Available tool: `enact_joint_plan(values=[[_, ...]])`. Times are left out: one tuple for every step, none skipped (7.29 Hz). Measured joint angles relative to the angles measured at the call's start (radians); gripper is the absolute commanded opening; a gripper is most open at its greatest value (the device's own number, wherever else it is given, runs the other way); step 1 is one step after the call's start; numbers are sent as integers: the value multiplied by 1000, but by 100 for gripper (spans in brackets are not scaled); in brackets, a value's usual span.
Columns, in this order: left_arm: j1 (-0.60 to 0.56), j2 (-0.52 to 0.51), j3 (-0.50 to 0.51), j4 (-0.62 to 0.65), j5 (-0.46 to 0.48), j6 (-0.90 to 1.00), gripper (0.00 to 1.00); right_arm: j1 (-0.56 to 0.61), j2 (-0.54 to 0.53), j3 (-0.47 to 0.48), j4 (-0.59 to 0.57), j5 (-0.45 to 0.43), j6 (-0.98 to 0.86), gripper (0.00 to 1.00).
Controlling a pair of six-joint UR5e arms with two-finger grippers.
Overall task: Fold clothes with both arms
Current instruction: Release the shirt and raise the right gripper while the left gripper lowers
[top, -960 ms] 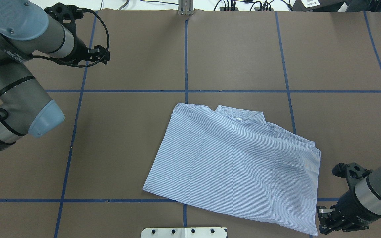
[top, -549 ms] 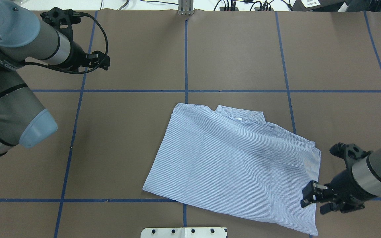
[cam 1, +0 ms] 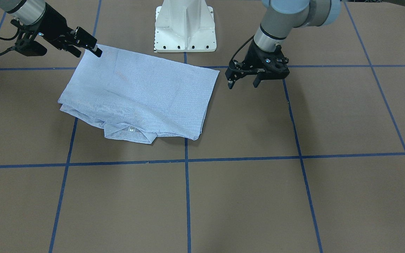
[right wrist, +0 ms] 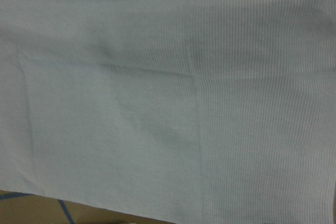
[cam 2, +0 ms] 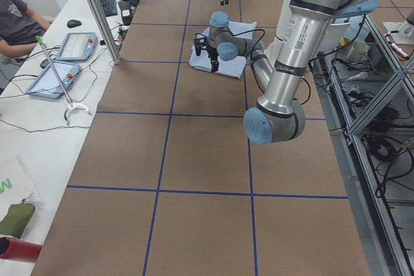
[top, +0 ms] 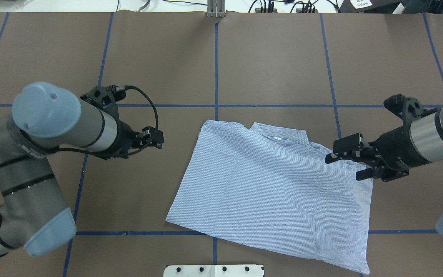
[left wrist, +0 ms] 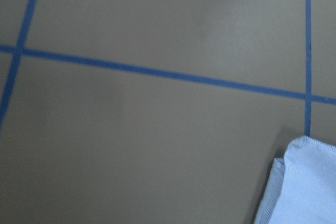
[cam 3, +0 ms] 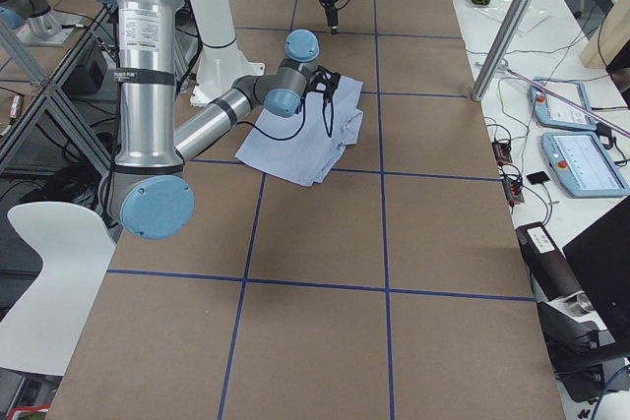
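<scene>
Black-fingered, the left gripper [cam 1: 242, 85] hung spread and empty over the brown table [top: 275, 69], just beside the folded shirt [top: 275, 192]. The right gripper [top: 343, 167], likewise spread and empty, hovered above the shirt's opposite edge near the collar.

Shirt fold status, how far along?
Done: the light blue striped cloth shirt lies folded into a rectangle, sleeves hidden. In hand: nothing gripped; the open black right tool hovers over its right edge, the open black left tool beside its left edge. Left: likely a final fold.

Shirt [right wrist: 168, 98] overruns the right wrist frame, blurred; left wrist frame cuts all but one corner; neck label [cam 1: 131, 129] unreadably small.
</scene>
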Motion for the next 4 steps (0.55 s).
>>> enact_joint_plan(values=[[68, 0, -17, 0, 18, -113, 98, 35, 24, -3, 0, -1, -3, 100], [138, -1, -17, 0, 53, -209, 96, 58, 42, -3, 0, -2, -4, 100], [198, -2, -4, 0, 88, -281, 93, 67, 52, -5, 0, -3, -4, 100], [235, -4, 13, -1, 108, -334, 92, 68, 62, -9, 0, -11, -4, 100]])
